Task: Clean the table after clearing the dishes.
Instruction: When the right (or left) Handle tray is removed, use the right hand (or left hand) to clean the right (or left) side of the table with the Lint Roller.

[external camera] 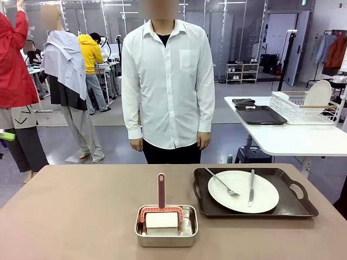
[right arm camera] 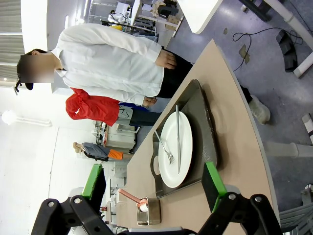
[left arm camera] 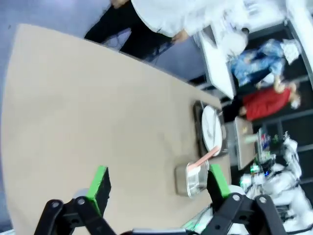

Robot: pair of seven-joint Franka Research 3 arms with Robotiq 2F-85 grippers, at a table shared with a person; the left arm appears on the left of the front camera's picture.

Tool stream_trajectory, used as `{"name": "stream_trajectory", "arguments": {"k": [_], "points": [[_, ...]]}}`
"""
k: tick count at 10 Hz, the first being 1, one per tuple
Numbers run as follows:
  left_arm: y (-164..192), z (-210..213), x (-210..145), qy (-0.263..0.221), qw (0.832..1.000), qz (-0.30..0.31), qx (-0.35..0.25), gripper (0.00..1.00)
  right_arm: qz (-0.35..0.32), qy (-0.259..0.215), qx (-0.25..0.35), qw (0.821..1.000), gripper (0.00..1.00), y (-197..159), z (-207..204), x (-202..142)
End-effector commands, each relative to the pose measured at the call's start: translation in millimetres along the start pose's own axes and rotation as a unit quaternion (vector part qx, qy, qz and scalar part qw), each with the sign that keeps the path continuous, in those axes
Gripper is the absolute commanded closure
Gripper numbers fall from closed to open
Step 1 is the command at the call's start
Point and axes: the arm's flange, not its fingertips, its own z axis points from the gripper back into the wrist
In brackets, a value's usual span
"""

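**Plate (external camera: 243, 191) on the desk (external camera: 70, 216)**

With fork (external camera: 222, 182) and knife (external camera: 251, 188) it lies on a dark tray (external camera: 293, 208), at 2 o'clock from the steel pan (external camera: 190, 227). Left gripper (left arm camera: 159, 182) and right gripper (right arm camera: 152, 181) gape wide, touching nothing.

No readable txt or labels anywhere.

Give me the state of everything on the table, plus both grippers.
tray, flat on the table, carrying the plate
plate, flat on the tray, no food visible
fork, lying on the plate
knife, lying on the plate beside the fork
steel pan, on the table, apart from the tray
scrubber, standing in the pan, handle up
left gripper, open, empty
right gripper, open, empty
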Motion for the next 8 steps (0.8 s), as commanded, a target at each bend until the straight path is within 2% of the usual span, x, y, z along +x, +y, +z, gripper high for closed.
{"name": "stream_trajectory", "arguments": {"k": [1,3,4,5,8], "points": [[35.9,20.0,-9.6,-0.066,0.994,0.044,-0.07,0.0,-0.002,-0.005,0.006,1.0,0.0,3.0,0.6,-0.1],[72.4,43.0,-26.9,-0.119,0.989,0.075,-0.04,0.0,-0.002,-0.005,0.006,1.0,0.0,3.0,0.6,-0.1],[82.0,47.8,-30.3,-0.13,0.989,0.069,0.001,0.0,-0.002,-0.005,0.006,1.0,0.0,3.0,0.6,-0.1],[62.4,48.3,-24.2,-0.093,0.991,0.083,-0.04,0.0,-0.002,-0.005,0.006,1.0,0.0,3.0,0.6,-0.1],[62.4,48.3,-24.2,-0.093,0.991,0.083,-0.04,0.0,-0.002,-0.005,0.006,1.0,0.0,3.0,0.6,-0.1]]}}
